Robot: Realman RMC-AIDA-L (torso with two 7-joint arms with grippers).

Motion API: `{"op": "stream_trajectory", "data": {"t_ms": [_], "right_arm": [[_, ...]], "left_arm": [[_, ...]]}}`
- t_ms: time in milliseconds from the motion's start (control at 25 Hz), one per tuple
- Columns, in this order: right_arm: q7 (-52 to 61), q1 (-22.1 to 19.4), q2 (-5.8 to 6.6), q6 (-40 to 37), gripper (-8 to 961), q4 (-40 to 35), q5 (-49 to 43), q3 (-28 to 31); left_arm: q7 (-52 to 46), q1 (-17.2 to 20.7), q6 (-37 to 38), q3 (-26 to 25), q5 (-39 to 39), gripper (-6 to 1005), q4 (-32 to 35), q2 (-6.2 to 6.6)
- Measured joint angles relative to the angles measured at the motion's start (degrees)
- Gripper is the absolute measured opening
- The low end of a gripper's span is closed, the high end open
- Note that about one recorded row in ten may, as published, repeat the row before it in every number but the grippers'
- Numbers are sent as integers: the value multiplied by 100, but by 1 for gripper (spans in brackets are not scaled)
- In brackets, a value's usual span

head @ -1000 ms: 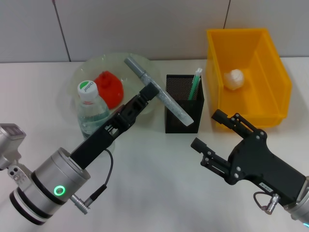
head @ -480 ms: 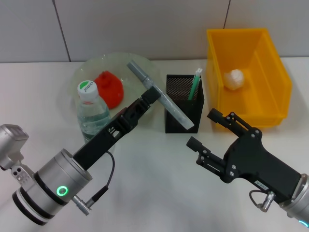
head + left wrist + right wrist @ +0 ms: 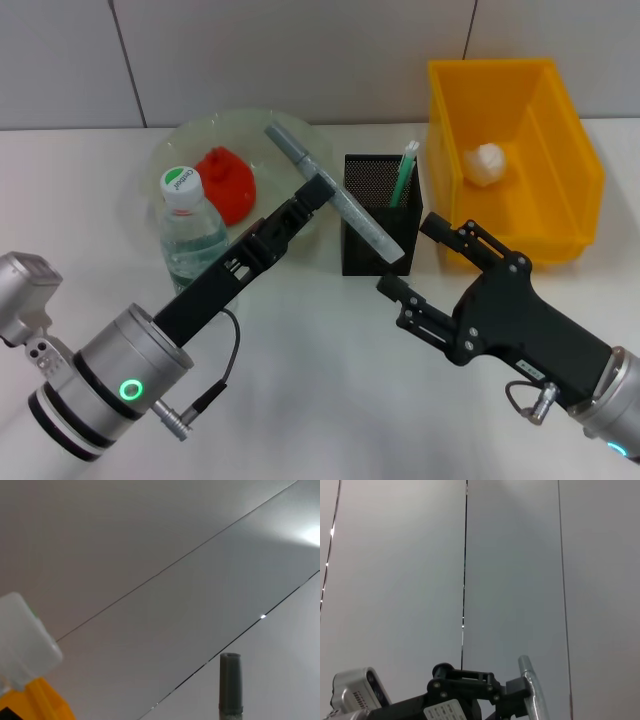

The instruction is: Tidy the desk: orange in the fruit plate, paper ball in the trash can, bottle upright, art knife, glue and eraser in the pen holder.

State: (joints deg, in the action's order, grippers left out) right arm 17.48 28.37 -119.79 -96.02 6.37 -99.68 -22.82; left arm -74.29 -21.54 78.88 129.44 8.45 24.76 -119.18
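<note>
Left gripper [image 3: 318, 190]: I see it clamped on the grey art knife [image 3: 335, 196], held slanted with its lower end over the front rim of the pen holder [image 3: 380, 214].
Right gripper [image 3: 410, 262]: fingers spread, empty, just in front of the holder.
Risk: I judge the tilted knife may catch the mesh rim, tip the holder, or strike the right fingers.

1. The right gripper [image 3: 408, 258] has advanced up and toward the left since a second ago; its open fingers [image 3: 392, 288] now lie just in front of the pen holder [image 3: 380, 215], below the lower end of the knife [image 3: 337, 197].
2. The left gripper [image 3: 318, 192], clamped on the knife, has shifted slightly toward the pen holder, and the knife's lower tip with it.
</note>
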Motion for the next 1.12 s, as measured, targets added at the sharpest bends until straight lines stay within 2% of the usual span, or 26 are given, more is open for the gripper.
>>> {"op": "stream_trajectory", "data": {"t_ms": [840, 1120], "right_arm": [[-1, 312, -9, 157, 723, 130, -1, 125], [-1, 336, -9, 155, 591, 201, -1, 120]], "left_arm": [[-68, -6, -6, 77, 8, 111, 99, 0], [-68, -3, -6, 126, 8, 111, 100, 0]]}}
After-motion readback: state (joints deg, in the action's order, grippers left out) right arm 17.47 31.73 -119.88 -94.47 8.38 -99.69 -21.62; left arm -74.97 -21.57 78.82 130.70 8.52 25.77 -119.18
